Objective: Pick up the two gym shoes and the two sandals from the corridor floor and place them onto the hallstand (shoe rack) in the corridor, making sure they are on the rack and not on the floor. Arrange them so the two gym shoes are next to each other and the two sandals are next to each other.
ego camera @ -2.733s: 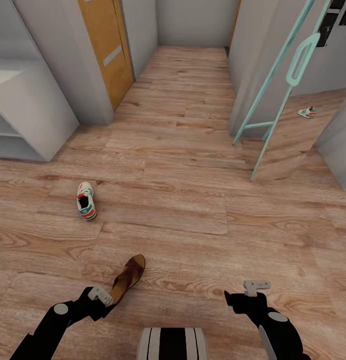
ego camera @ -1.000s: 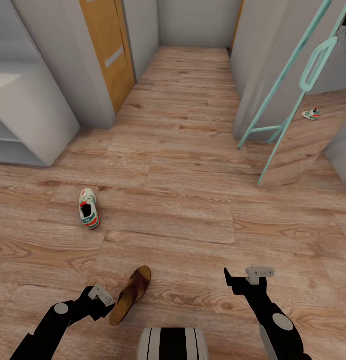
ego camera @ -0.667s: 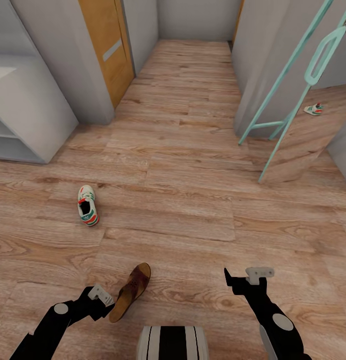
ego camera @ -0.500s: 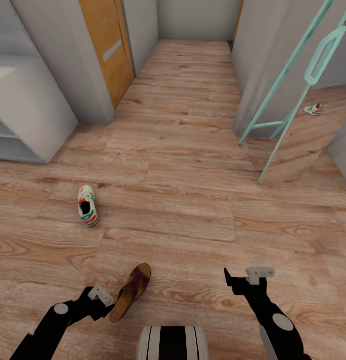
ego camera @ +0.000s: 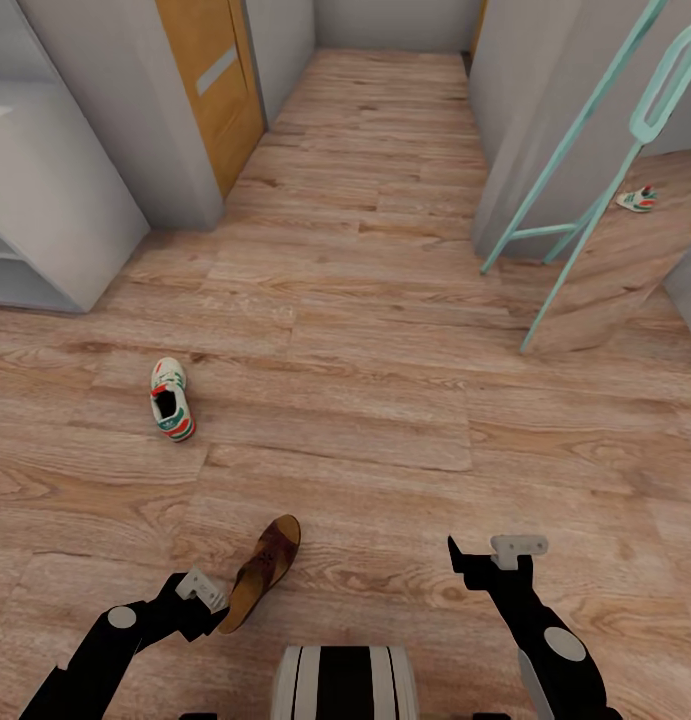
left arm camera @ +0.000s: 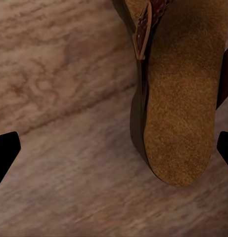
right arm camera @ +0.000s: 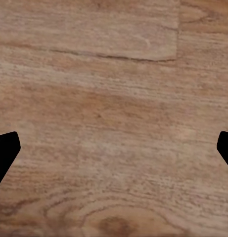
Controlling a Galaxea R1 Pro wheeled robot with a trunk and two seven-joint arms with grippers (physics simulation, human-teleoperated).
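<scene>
One brown sandal (ego camera: 262, 572) lies on the corridor floor (ego camera: 365, 400) just in front of me. My left gripper (ego camera: 205, 594) hangs open right beside its heel. In the left wrist view the tan footbed of the sandal (left arm camera: 180, 98) lies below the spread black fingertips (left arm camera: 5, 153), nearer one side. A white gym shoe (ego camera: 172, 400) with green and red accents lies further out to the left. Its reflection shows far off to the right, in a mirror with a teal frame. My right gripper (ego camera: 488, 556) is open over bare planks, its fingertips (right arm camera: 5, 150) wide apart.
A pale grey shelf unit (ego camera: 55, 190) stands at the left. An orange-brown door (ego camera: 215, 80) is in the left wall of the passage ahead. A slanted teal frame (ego camera: 585, 150) leans by the grey wall corner (ego camera: 525, 120) at the right.
The camera has moved a little, so the whole scene has slid slightly up in the picture. Both arms hold the same pose and the shoes lie where they were.
</scene>
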